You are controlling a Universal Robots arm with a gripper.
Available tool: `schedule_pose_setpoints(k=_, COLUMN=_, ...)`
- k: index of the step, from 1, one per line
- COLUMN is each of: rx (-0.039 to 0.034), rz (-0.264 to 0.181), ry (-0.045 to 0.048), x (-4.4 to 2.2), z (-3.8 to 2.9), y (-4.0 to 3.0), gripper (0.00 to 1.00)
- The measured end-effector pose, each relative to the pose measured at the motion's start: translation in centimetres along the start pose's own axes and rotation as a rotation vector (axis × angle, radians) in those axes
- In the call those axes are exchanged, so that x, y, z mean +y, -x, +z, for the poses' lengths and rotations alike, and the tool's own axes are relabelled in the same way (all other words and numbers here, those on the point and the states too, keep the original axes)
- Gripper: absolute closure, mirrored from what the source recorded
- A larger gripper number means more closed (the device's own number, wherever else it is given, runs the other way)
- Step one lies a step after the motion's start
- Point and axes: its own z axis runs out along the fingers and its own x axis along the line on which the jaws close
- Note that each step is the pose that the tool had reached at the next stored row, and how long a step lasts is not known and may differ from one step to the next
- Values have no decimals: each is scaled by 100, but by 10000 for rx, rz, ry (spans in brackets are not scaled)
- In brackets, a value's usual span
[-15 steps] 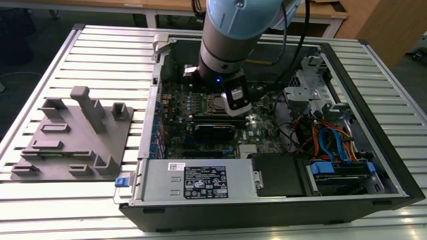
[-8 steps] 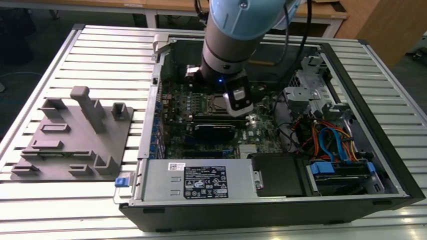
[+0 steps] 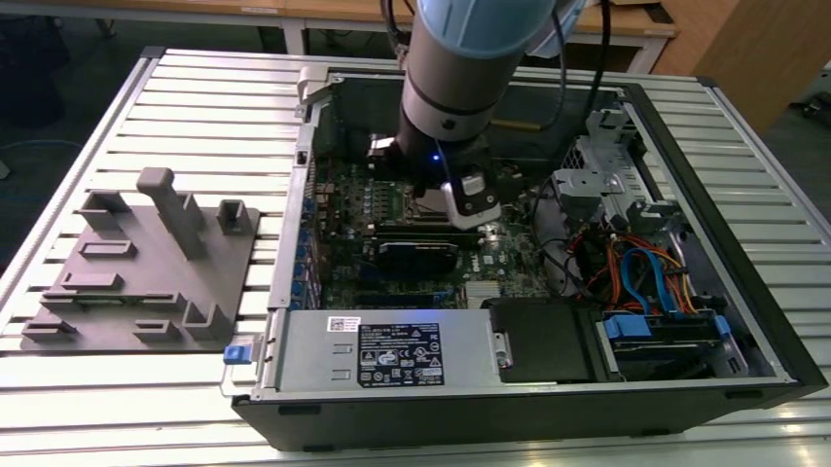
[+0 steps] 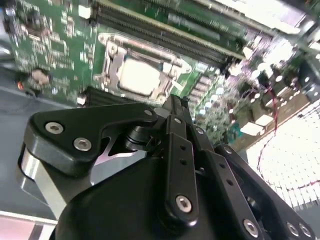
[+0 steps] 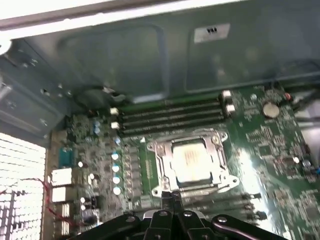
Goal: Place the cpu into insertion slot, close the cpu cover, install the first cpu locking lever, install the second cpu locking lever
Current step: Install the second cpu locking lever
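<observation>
In both wrist views the gripper (image 5: 172, 200) has its fingers pressed together with nothing between them, hovering just short of the insertion slot (image 5: 192, 162). The cpu (image 4: 138, 76) lies seated in that slot, the cpu cover (image 5: 165, 165) framing it flat. Beyond, toward 12 o'clock, run the memory slots (image 5: 172, 117) on the motherboard (image 3: 344, 209).

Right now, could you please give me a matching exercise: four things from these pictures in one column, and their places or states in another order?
1 cpu
2 claw
3 grey plate
4 memory slots

a outside the computer case, on the exterior view's left
b long, black, in parallel rows
c framed by the cpu cover
d shut, over the green board

Pairs: 1-c, 2-d, 3-a, 4-b
</observation>
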Motion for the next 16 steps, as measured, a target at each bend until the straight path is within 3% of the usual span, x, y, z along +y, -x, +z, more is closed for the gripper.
schedule_pose_setpoints(k=2, rx=-66, rz=45, ry=-288, x=4, z=3, y=11, gripper=90)
schedule_pose_setpoints(k=3, rx=-80, rz=59, ry=-344, x=6, z=6, y=19, gripper=90)
schedule_pose_setpoints(k=9, rx=-80, rz=67, ry=-338, x=2, z=67, y=110, gripper=90)
schedule_pose_setpoints(k=16, rx=-68, rz=66, ry=-267, x=-22, z=149, y=130, gripper=90)
